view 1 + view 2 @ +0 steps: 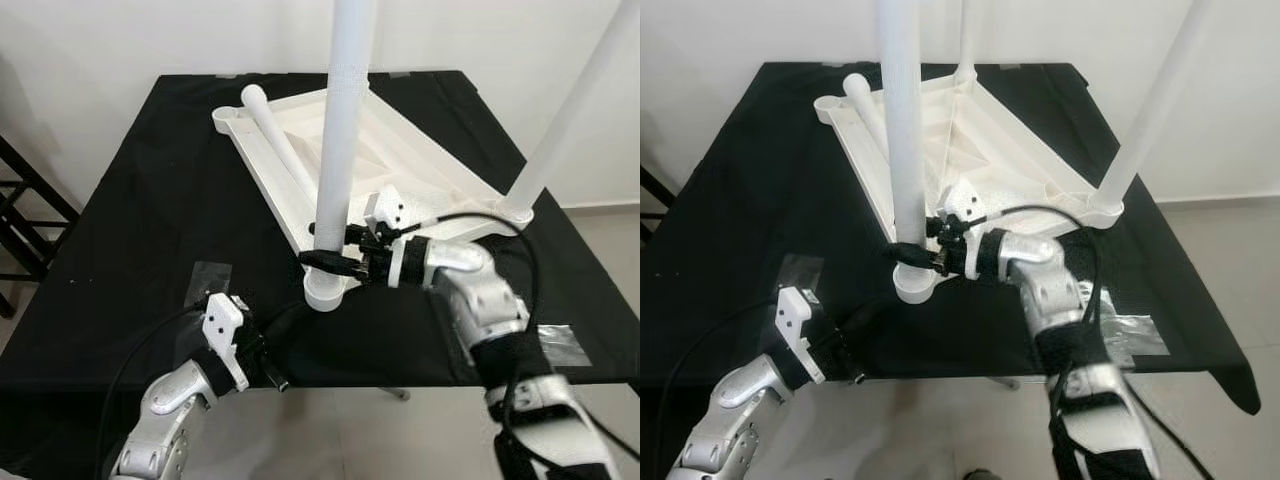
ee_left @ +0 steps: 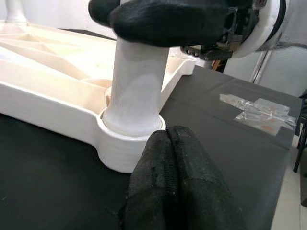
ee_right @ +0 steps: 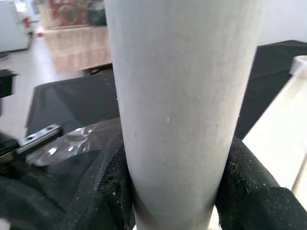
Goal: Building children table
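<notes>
the right tool (image 1: 335,252) clamps the upright white leg (image 1: 342,130) seated in the near corner socket (image 1: 325,292) of the upturned tabletop (image 1: 425,160) on the black bench (image 1: 140,200), left tool (image 1: 262,368) closed and empty nearby; next, probably twist the leg tight.

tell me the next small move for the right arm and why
Probably keep the right gripper clamped and twist the upright leg further into its corner socket. The fingers grip the leg just above the socket of the upside-down tabletop, so it looks seated but maybe not tight. The left gripper rests shut at the black table edge, and another leg lies loose.
</notes>
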You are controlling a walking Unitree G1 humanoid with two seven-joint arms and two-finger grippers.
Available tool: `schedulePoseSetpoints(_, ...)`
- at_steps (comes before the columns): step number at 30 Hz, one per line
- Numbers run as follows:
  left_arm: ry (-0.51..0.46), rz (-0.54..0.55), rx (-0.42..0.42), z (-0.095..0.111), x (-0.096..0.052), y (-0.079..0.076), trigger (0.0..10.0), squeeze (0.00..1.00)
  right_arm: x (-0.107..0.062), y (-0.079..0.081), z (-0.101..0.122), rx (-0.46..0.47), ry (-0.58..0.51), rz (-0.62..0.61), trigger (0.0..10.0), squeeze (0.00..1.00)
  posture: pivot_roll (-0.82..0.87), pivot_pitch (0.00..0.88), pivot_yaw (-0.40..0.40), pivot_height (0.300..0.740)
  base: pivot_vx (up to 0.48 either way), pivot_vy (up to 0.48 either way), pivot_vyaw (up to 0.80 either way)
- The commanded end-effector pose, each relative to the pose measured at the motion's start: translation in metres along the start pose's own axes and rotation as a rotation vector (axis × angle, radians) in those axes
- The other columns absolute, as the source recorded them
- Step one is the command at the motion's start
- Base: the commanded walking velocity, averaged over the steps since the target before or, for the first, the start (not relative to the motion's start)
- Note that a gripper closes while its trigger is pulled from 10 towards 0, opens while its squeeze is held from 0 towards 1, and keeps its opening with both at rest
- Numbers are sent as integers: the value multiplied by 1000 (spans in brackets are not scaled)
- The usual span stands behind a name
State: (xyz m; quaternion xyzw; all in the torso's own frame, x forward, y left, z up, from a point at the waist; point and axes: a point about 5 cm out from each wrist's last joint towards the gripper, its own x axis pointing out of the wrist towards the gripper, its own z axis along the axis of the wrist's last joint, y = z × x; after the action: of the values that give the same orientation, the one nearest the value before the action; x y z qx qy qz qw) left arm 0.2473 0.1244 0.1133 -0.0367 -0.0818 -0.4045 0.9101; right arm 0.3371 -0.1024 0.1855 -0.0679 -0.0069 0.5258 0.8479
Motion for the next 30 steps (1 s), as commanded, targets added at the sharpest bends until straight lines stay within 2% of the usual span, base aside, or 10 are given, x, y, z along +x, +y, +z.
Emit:
schedulePoseSetpoints(1, 15, -1, 2, -2, -3, -1, 10000, 0, 5, 11, -25, 70, 77, -75, 0, 0, 46, 132, -25, 740, 0, 0, 0)
schedulePoseSetpoints(5, 15, 1, 3, -1, -4, 0, 10000, 0, 14, 31, -48, 227, 104, -519, 0, 0, 43, 137, -17, 740, 0, 0, 0)
schedulePoseSetpoints(13, 19, -2, 1, -2, -4, 2, 10000, 0, 22, 46, -48, 282, 113, -626, 0, 0, 38, 130, -8, 740, 0, 0, 0)
schedulePoseSetpoints(14, 20, -4, 0, -2, -4, 2, 10000, 0, 24, 40, -45, 276, 114, -626, 6784, 0, 41, 131, -11, 740, 0, 0, 0)
schedulePoseSetpoints(15, 20, -3, 1, -2, -4, 2, 10000, 0, 26, 34, -43, 271, 115, -628, 10000, 0, 41, 131, -11, 740, 0, 0, 0)
schedulePoseSetpoints(18, 19, 1, 3, -2, -4, 2, 10000, 0, 27, 28, -39, 268, 101, -623, 10000, 0, 44, 130, -14, 740, 0, 0, 0)
schedulePoseSetpoints(19, 19, 2, 3, -2, -4, 2, 10000, 0, 29, 28, -34, 284, 74, -586, 10000, 1000, 46, 129, -14, 740, 0, 0, 0)
schedulePoseSetpoints(26, 21, -2, 1, -3, -3, 1, 10000, 0, 39, 29, 6, 310, -109, -337, 10000, 914, 43, 124, -12, 740, 0, 0, 0)
schedulePoseSetpoints(27, 21, -3, 0, -3, -3, 1, 10000, 0, 38, 30, 13, 255, -114, -247, 10000, 0, 43, 119, -12, 740, 0, 0, 0)
schedulePoseSetpoints(30, 22, -4, 1, -4, -3, 1, 10000, 0, 35, 29, 19, 192, -97, -110, 10000, 0, 43, 119, -12, 740, 0, 0, 0)
